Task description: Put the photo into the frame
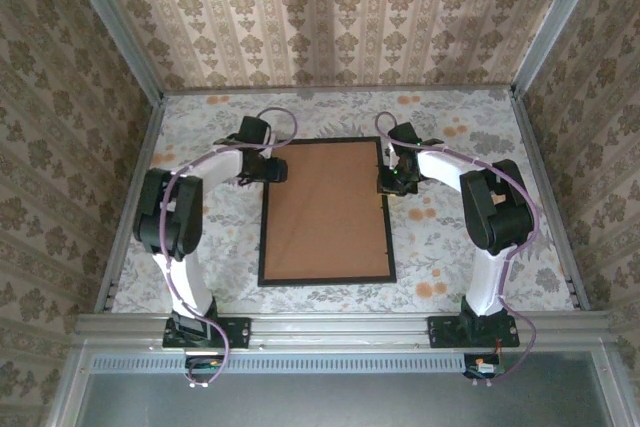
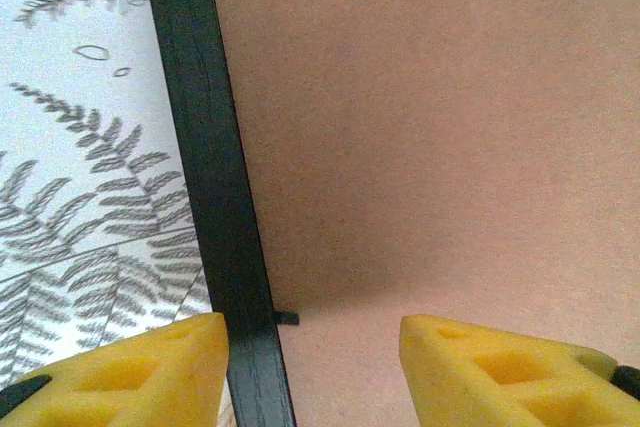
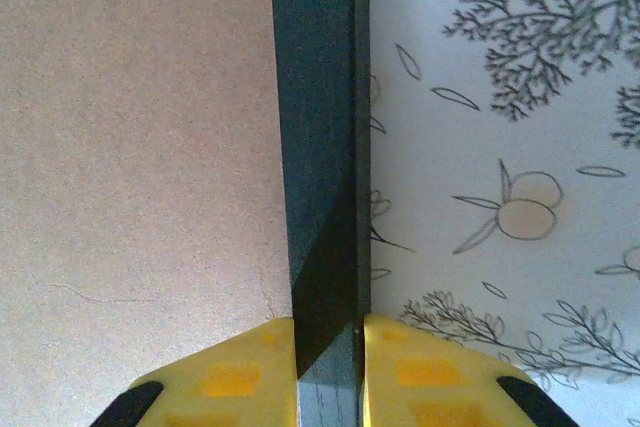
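Floral-printed cloth [image 1: 200,137] covered the table. The frame [image 1: 325,280] lay flat on it at the centre, between the two arms, with its long sides running away from the arm bases. A plain brown backing board [image 1: 325,207] filled the frame's opening, from rail to rail.

On the left, the left gripper [image 2: 315,347] was positioned at the frame's left rail, near the far corner. Its jaws were spread wide and straddled the rail. One yellow pad [image 2: 140,372] was on the cloth side, just beside the outer edge of the rail. The other pad stood well inside, over the backing board. Nothing was clamped between them. Whether the outer pad touched the rail could not be determined. A small black tab [image 2: 287,318] projected from the inner edge of the rail onto the board, between the pads.

On the right, the right gripper [image 3: 328,347] was positioned at the frame's right rail, also toward the far end. Its jaws were closed on the rail. One yellow pad pressed the inner face on the board side, and the other pressed the outer face on the cloth side. The black rail ran straight up from between them.
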